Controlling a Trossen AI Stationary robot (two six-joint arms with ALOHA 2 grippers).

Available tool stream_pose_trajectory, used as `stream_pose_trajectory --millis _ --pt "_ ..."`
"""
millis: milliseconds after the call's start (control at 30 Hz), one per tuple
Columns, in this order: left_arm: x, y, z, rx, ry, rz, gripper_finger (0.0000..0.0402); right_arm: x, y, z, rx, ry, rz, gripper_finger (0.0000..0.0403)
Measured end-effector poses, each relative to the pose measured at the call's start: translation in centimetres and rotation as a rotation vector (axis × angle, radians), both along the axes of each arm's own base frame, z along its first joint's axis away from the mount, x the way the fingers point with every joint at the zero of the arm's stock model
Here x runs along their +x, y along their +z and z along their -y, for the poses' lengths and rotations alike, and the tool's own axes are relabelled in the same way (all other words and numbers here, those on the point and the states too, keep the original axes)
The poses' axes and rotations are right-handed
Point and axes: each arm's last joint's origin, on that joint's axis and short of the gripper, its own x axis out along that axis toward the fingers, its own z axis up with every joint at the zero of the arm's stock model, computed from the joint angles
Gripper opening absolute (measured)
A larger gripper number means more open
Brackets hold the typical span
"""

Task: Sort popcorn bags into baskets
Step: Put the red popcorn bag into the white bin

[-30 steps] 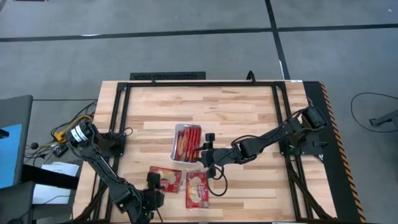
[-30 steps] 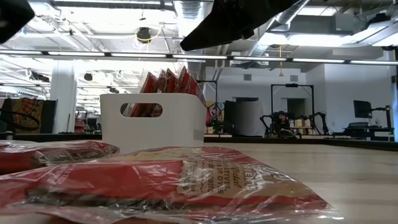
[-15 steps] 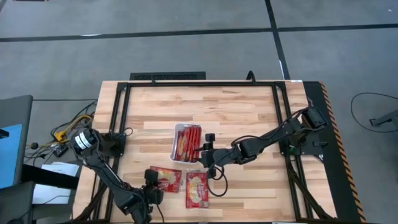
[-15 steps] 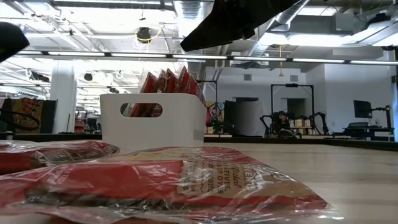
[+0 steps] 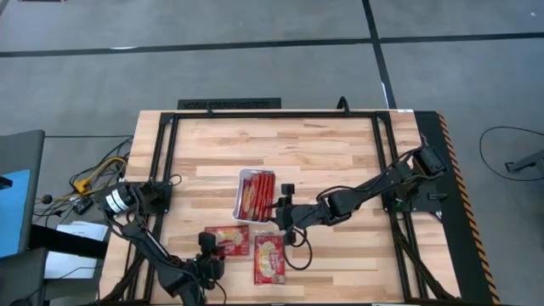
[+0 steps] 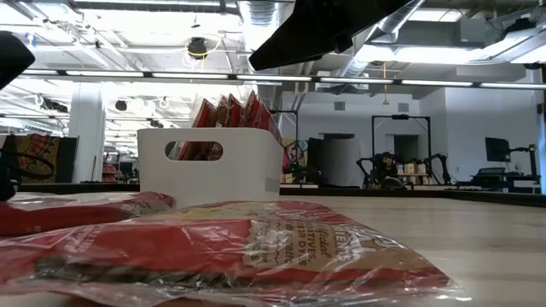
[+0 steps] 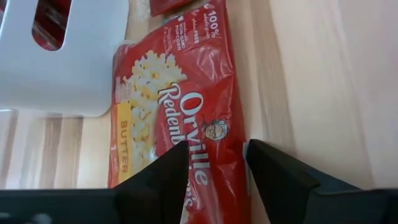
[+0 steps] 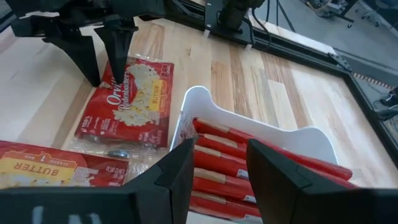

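Note:
One red popcorn bag (image 5: 231, 240) lies flat on the table, just near of the white basket (image 5: 240, 191). A second popcorn bag (image 5: 269, 257) lies to its right. Several more bags (image 8: 249, 168) stand on edge inside the basket. My left gripper (image 7: 217, 180) is open and low at the first bag's near left corner, its fingers astride the bag's near long edge. My right gripper (image 8: 217, 180) hovers open beside the basket's right wall, above the table, with nothing between its fingers. My left gripper has one fingertip (image 8: 118, 78) down on the bag's top beside its near left corner (image 7: 205, 149). The other fingertip (image 7: 267, 162) stands on the wood just past the near long edge. The fingers slant down from the near left. The bag lies flat on the table.
A dark metal frame (image 5: 272, 115) runs round the tabletop. Bare wood lies far of the basket and to the right of the bags. The second bag (image 6: 256, 247) fills the foreground of the low view.
My left gripper has come down onto the first bag's near left corner and tipped more steeply. In the low view that bag's end has shifted a little toward the right. My right gripper has kept still.

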Motion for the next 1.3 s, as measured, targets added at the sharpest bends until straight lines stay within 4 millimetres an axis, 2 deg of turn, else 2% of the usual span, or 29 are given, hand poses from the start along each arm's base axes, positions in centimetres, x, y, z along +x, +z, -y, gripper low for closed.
stream_pose_trajectory --millis 133,200,333,367,533,633,767,967,1100,1300 --pt "-0.3 -0.5 -0.5 -0.008 0.030 0.009 0.0142 -0.1 -0.1 -0.1 -0.003 0.002 -0.015 0.0162" --pt "-0.5 -0.8 -0.7 -0.012 0.045 0.015 0.0111 -0.1 -0.1 -0.2 -0.001 0.003 -0.015 0.0159" --pt "-0.6 -1.0 -0.8 -0.036 0.071 0.032 0.0024 -0.1 -0.1 -0.2 0.000 0.005 -0.015 0.0153" --pt "-0.6 -1.0 -0.8 -0.035 0.076 0.036 0.0015 -0.1 -0.1 -0.2 0.000 0.006 -0.015 0.0151" --pt "-0.4 -0.5 -0.7 -0.025 0.100 0.083 0.0007 -0.2 -0.1 -0.2 0.012 0.001 -0.015 0.0138" --pt "-0.1 1.4 -0.2 -0.041 0.126 0.087 0.0003 -0.2 -0.1 -0.5 0.012 0.007 -0.011 0.0128" --pt "0.0 5.4 0.0 -0.110 0.164 0.153 0.0001 -0.2 0.2 -1.0 -0.012 0.036 0.024 0.0116" --pt "-0.1 7.7 -0.5 -0.189 0.201 0.209 0.0001 0.0 1.3 -2.0 -0.006 0.122 0.129 0.0117" --pt "0.4 7.7 -0.9 -0.195 0.225 0.203 0.0001 0.6 1.0 -2.4 0.046 0.233 0.159 0.0147" --pt "1.3 7.8 -1.6 -0.209 0.269 0.206 0.0001 2.8 -1.1 -3.0 -0.034 0.267 0.207 0.0228"
